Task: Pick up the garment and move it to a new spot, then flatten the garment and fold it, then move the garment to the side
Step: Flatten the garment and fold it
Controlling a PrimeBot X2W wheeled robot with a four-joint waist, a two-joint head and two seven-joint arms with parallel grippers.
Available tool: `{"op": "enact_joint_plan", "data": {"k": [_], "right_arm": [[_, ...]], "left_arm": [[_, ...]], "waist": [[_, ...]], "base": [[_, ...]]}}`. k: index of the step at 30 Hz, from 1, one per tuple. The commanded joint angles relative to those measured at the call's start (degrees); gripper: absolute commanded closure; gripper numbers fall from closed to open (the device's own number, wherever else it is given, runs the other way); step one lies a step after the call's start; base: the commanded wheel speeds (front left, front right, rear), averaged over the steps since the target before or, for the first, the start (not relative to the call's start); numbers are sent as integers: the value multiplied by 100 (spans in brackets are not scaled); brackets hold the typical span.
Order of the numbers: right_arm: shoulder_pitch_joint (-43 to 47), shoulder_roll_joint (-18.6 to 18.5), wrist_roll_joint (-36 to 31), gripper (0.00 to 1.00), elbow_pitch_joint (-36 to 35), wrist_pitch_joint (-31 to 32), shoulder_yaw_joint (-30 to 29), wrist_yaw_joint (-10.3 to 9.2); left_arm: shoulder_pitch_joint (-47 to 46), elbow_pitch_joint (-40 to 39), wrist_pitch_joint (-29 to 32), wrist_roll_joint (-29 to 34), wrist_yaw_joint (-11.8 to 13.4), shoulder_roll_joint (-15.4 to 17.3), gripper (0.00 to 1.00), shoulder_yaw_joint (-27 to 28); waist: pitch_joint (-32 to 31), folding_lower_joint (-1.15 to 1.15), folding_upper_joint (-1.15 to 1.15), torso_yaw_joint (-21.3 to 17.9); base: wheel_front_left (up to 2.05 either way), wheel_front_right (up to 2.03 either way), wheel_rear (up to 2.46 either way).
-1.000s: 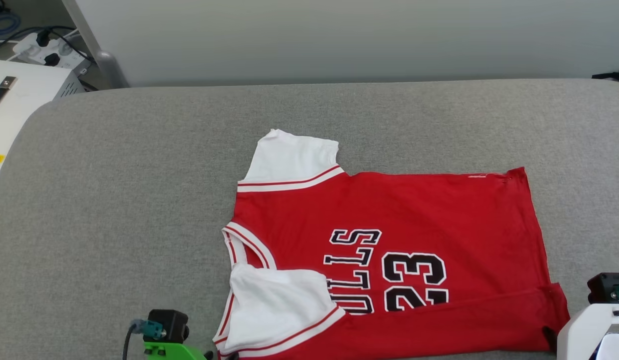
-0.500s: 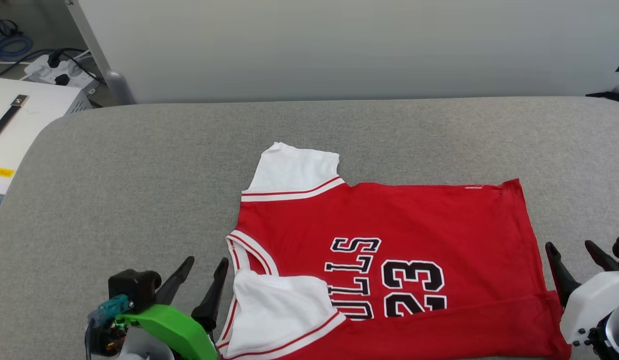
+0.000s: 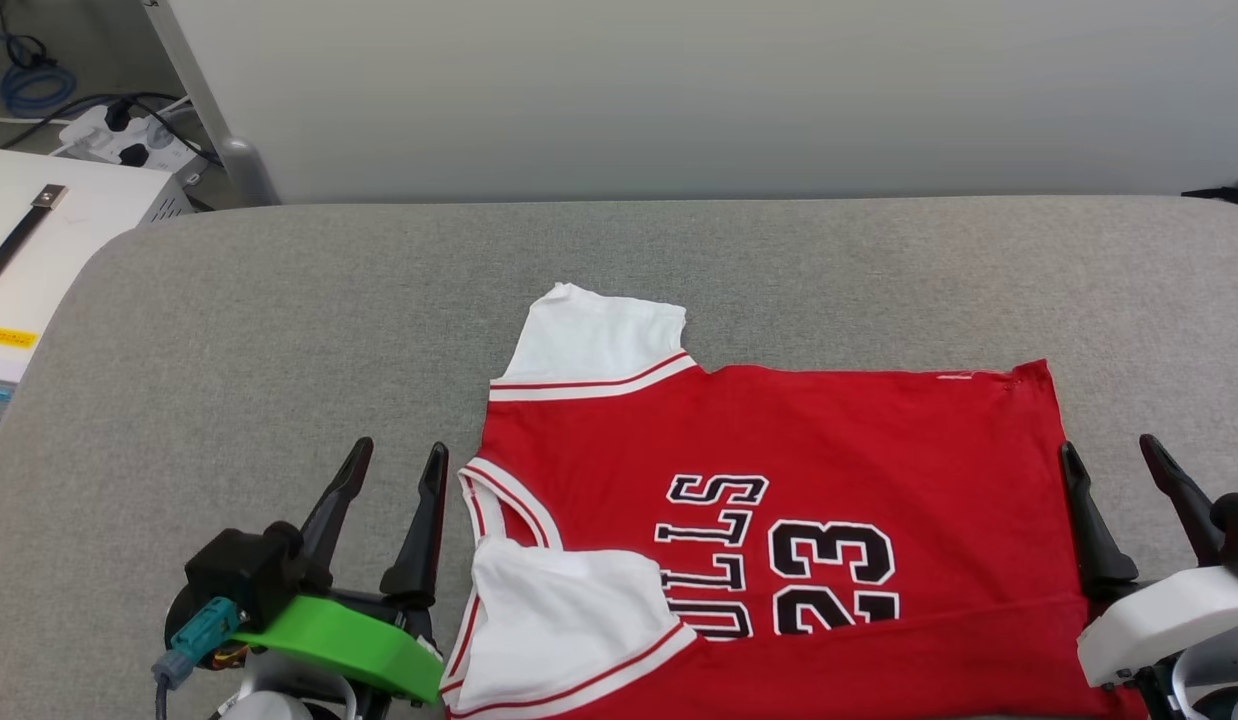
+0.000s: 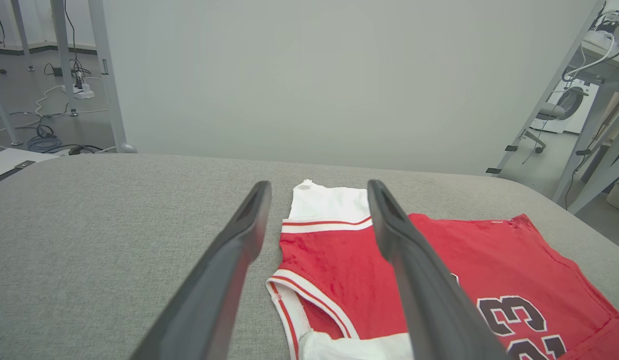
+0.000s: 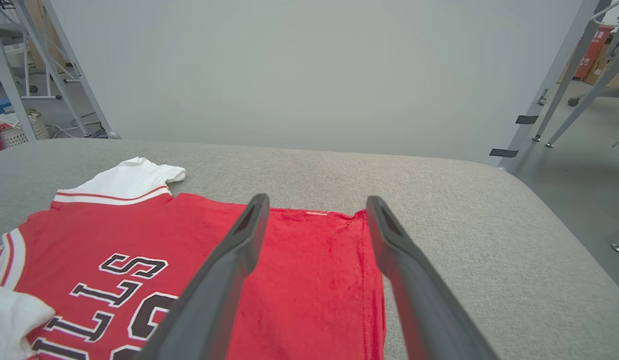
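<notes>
The garment [image 3: 829, 430] lies flat on the grey padded table [image 3: 279, 300], a red jersey with its collar to the left and its hem to the right. Its near edge is folded over, with the near white sleeve [image 3: 559, 620] lying on the front and covering part of the black lettering. My left gripper [image 3: 401, 448] stands open just left of the collar, holding nothing. My right gripper [image 3: 1107, 445] is open at the hem's right edge, also holding nothing. The left wrist view has the left gripper [image 4: 318, 185] framing the far sleeve of the garment [image 4: 339, 255]. The right wrist view has the right gripper [image 5: 315, 199] over the hem of the garment [image 5: 139, 225].
A white box [image 3: 39, 230] stands off the table's left end, with a power strip [image 3: 119, 140] and cables behind it. A pale partition [image 3: 679, 90] runs along the far edge. Bare grey padding stretches left of the garment and beyond it.
Both grippers have opened and come forward from the near edge, their fingers now rising beside the garment. The folded near edge stays where it lay. The head camera has shifted slightly.
</notes>
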Motion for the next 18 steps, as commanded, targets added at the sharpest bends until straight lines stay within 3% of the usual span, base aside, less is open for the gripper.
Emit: {"op": "enact_joint_plan", "data": {"k": [1, 8, 18], "right_arm": [[44, 16, -41, 0, 39, -69, 11, -5], [-7, 85, -82, 0, 176, -179, 54, -5], [-35, 67, -56, 0, 205, -229, 111, -5]], "left_arm": [[114, 45, -31, 129, -105, -112, 0, 99], [280, 268, -32, 350, -611, -611, 0, 576], [308, 532, -32, 696, -918, -907, 0, 906]], "waist": [[1, 0, 0, 2], [8, 0, 0, -23], [63, 0, 0, -71]], "base": [[0, 0, 0], [0, 0, 0], [0, 0, 0]]}}
